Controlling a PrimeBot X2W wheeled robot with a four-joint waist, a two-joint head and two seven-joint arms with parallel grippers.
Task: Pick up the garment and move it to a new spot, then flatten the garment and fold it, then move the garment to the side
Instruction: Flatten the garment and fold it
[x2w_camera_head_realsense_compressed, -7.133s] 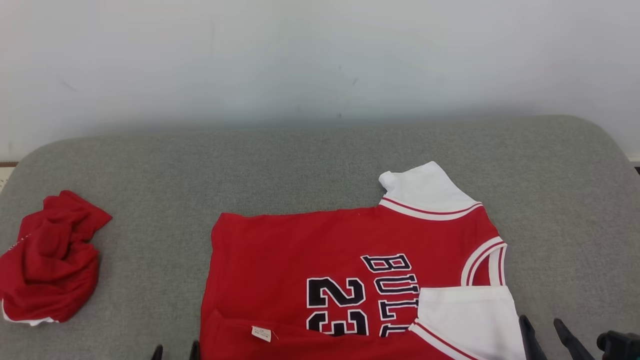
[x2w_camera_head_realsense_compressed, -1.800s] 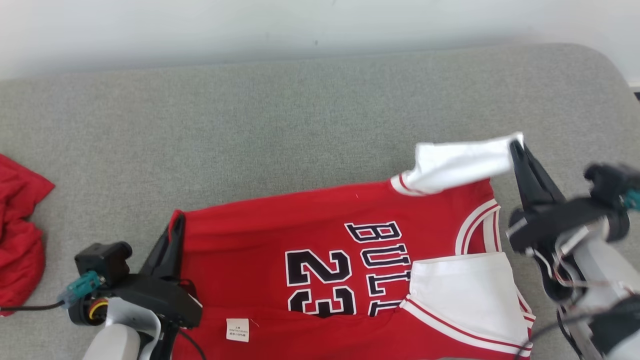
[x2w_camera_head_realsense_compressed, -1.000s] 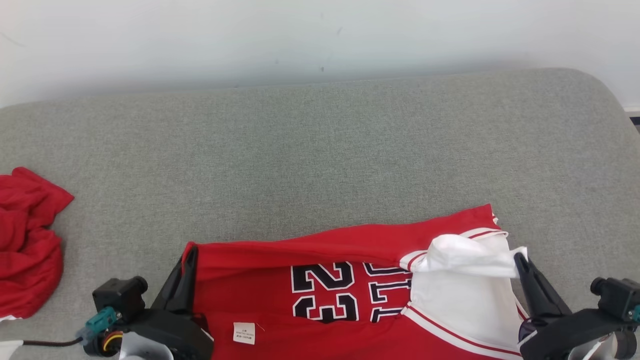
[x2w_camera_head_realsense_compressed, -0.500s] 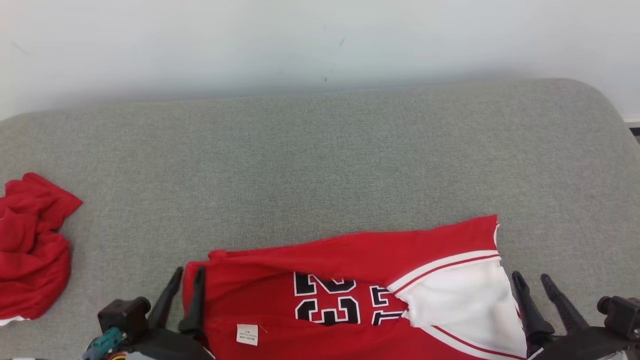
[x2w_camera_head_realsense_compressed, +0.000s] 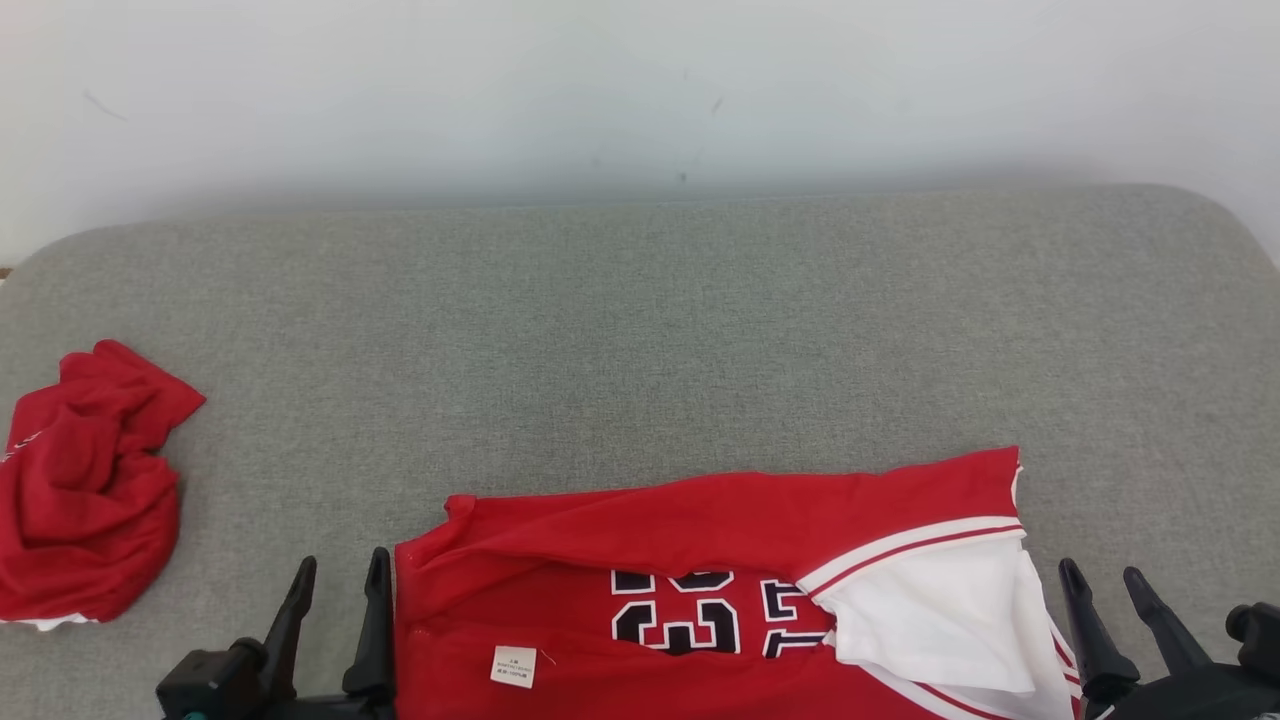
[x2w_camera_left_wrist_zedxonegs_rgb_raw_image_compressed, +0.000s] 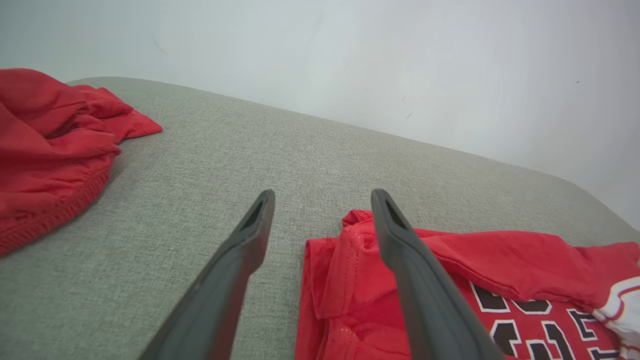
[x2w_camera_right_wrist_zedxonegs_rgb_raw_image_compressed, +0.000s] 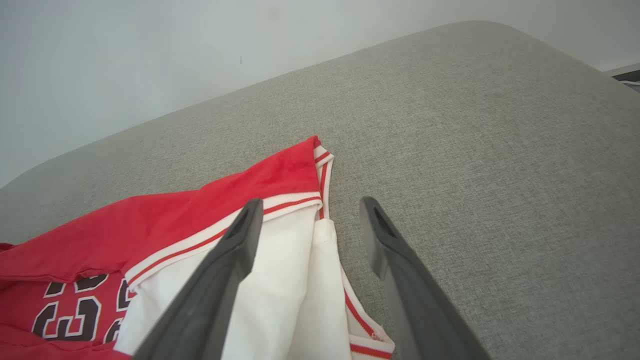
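Red jersey (x2w_camera_head_realsense_compressed: 700, 520) lies at the near edge of the grey bench (x2w_camera_head_realsense_compressed: 640, 340), between the two sets of jaws. The left jaws stand just beside its hem end and the right jaws just beside its white sleeve (x2w_camera_head_realsense_compressed: 940, 620).

Its long axis runs across the bench from left to right, with the hem and a small white label (x2w_camera_head_realsense_compressed: 513, 666) to the left and the sleeve and striped trim to the right. The far long edge is folded toward the robot over the front, hiding the top of the black number.

Both sets of jaws are spread wide and hold nothing. In the left wrist view the inner finger (x2w_camera_left_wrist_zedxonegs_rgb_raw_image_compressed: 420, 290) crosses the rumpled hem corner, the other bare fabric. In the right wrist view one finger (x2w_camera_right_wrist_zedxonegs_rgb_raw_image_compressed: 215, 280) crosses the sleeve, the other bare bench. Whether either touches the cloth I cannot tell.

Farther left, well apart, sits a crumpled red heap (x2w_camera_head_realsense_compressed: 85, 490). A pale wall (x2w_camera_head_realsense_compressed: 640, 90) rises behind the bench.
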